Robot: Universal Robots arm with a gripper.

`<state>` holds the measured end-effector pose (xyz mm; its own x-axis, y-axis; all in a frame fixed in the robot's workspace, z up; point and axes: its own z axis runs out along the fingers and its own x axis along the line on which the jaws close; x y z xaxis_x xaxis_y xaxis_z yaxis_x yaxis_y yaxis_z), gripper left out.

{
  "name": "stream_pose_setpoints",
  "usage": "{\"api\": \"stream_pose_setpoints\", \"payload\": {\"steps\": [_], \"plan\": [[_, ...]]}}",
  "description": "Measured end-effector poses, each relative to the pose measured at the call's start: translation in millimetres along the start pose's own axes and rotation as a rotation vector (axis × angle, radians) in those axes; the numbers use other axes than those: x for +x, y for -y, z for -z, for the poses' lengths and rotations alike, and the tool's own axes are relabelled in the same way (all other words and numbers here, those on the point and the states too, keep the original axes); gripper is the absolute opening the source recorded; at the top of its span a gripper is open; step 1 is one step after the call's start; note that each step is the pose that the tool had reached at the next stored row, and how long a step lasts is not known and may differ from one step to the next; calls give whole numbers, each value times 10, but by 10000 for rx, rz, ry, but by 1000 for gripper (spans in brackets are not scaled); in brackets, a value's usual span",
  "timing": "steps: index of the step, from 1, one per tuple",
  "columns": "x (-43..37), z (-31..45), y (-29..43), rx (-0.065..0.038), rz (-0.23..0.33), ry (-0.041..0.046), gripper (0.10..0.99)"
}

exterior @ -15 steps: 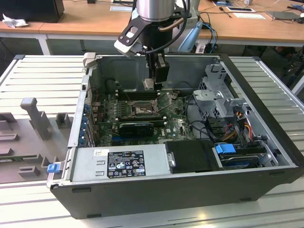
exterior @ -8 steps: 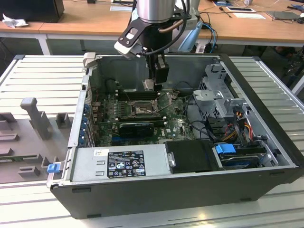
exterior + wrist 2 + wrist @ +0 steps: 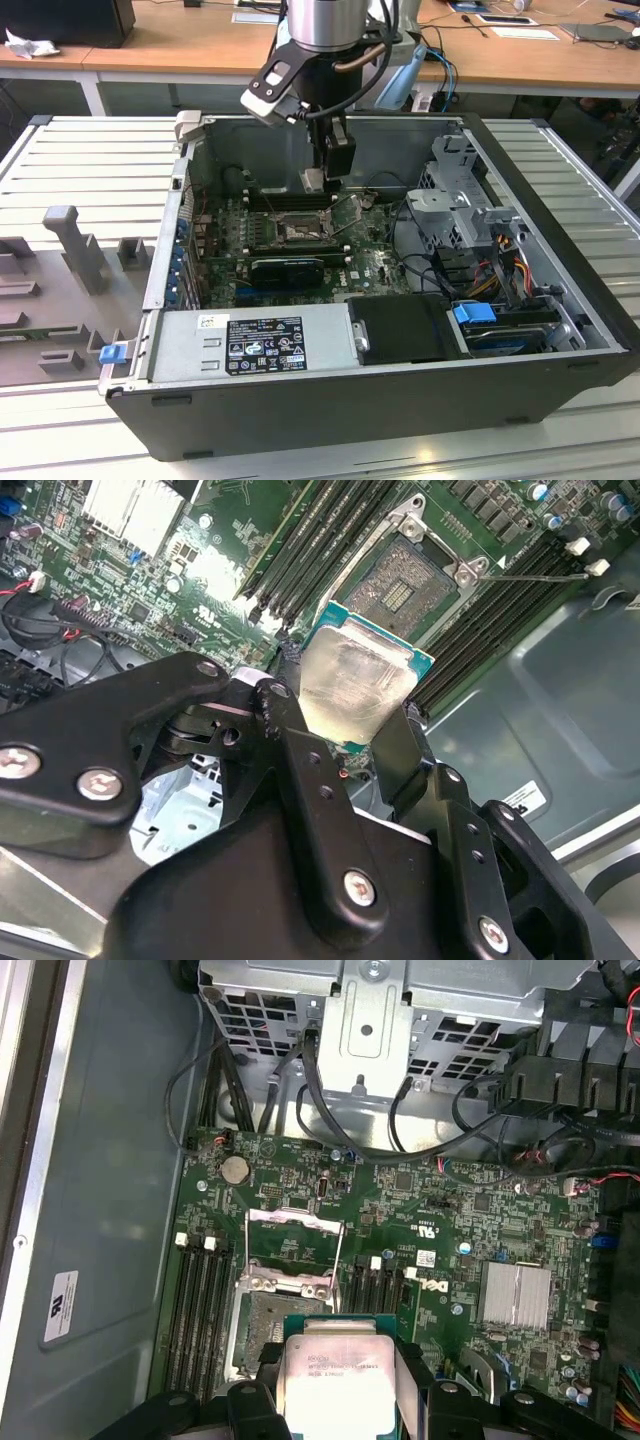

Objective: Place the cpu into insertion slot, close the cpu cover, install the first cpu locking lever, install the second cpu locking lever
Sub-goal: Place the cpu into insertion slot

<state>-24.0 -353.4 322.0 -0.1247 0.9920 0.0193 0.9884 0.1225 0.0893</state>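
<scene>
My gripper (image 3: 322, 180) is shut on the cpu (image 3: 313, 181), a small square chip with a pale metal top, inside the open computer case. In both wrist views the cpu (image 3: 360, 670) (image 3: 335, 1360) sits clamped by its edges between the black fingers (image 3: 290, 730), and the gripper (image 3: 347, 708) (image 3: 337, 1380) holds it above the motherboard. The insertion slot (image 3: 405, 580) (image 3: 272, 1328) (image 3: 297, 232) lies uncovered and dark with nothing in it, just beyond the chip. The silvery cpu cover (image 3: 292, 1222) stands flipped open at the slot's far side. A thin wire lever (image 3: 530, 577) sticks out beside the slot.
Long black memory slots (image 3: 195, 1310) flank the socket on both sides. A black ribbed card (image 3: 287, 268) lies just in front of it, with the power supply (image 3: 250, 340) along the case front. A metal drive cage (image 3: 455, 200) with cables (image 3: 330, 1130) stands to the exterior view's right.
</scene>
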Motion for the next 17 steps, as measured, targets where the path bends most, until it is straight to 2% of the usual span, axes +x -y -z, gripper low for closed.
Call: {"api": "stream_pose_setpoints", "payload": {"steps": [8, 12, 17], "plan": [[0, -25, 2, 0, 0, -1, 525], [4, -64, 5, 0, -10, 2, 525], [5, -79, 6, -4, -202, 18, 525]]}}
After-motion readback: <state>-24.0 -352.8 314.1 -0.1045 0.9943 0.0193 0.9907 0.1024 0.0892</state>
